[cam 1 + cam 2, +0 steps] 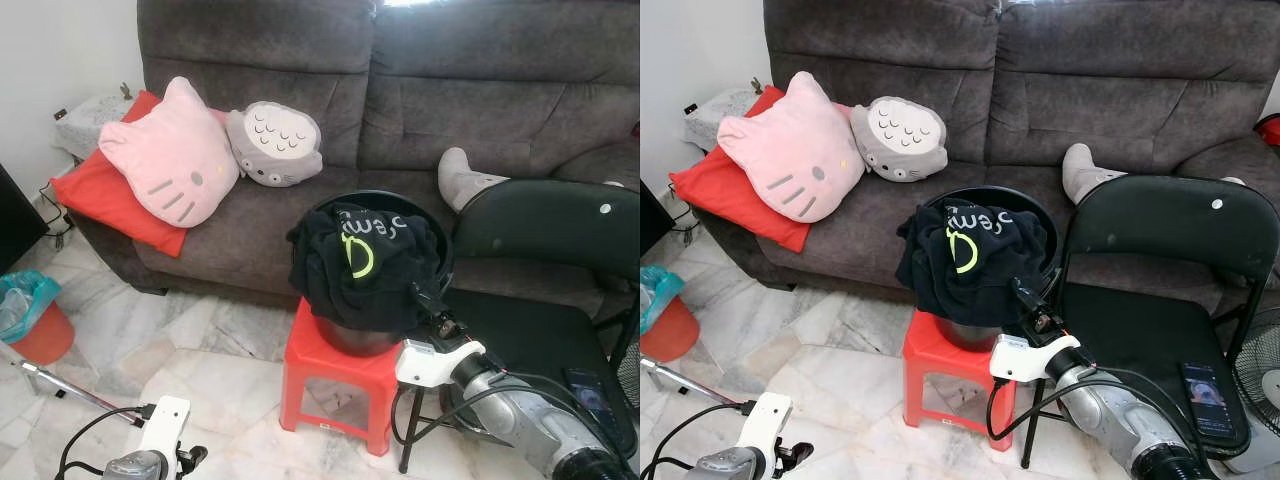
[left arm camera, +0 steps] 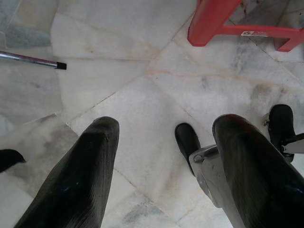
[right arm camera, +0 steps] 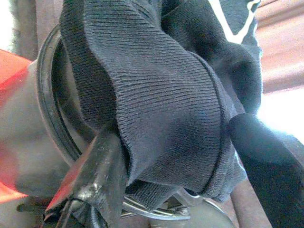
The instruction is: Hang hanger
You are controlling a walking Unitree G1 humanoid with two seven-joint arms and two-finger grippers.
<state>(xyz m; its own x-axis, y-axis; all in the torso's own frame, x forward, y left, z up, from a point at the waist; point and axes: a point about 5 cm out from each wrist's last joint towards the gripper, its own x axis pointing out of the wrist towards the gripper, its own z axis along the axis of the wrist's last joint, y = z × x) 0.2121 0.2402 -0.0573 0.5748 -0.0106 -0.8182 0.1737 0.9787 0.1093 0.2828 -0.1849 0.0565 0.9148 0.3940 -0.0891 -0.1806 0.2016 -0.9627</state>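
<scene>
A black garment (image 1: 365, 265) with yellow-green lettering lies heaped over a round black basin (image 1: 970, 335), which stands on a red stool (image 1: 335, 375) in front of a grey sofa (image 1: 450, 90). The right claw (image 3: 175, 142) reaches the garment's lower edge at the basin rim; in the right wrist view its two fingers (image 3: 102, 166) straddle a fold of the knit fabric, grasping it. No hanger can be made out. The left claw (image 2: 164, 152) hangs low over the marble floor (image 2: 142, 80), its fingers spread apart and released. A black folding chair (image 1: 1160, 300) stands just beside the stool, a phone (image 1: 1208, 398) on its seat. A pink cat cushion (image 1: 170, 155) and a grey owl cushion (image 1: 275, 145) rest on the sofa.
</scene>
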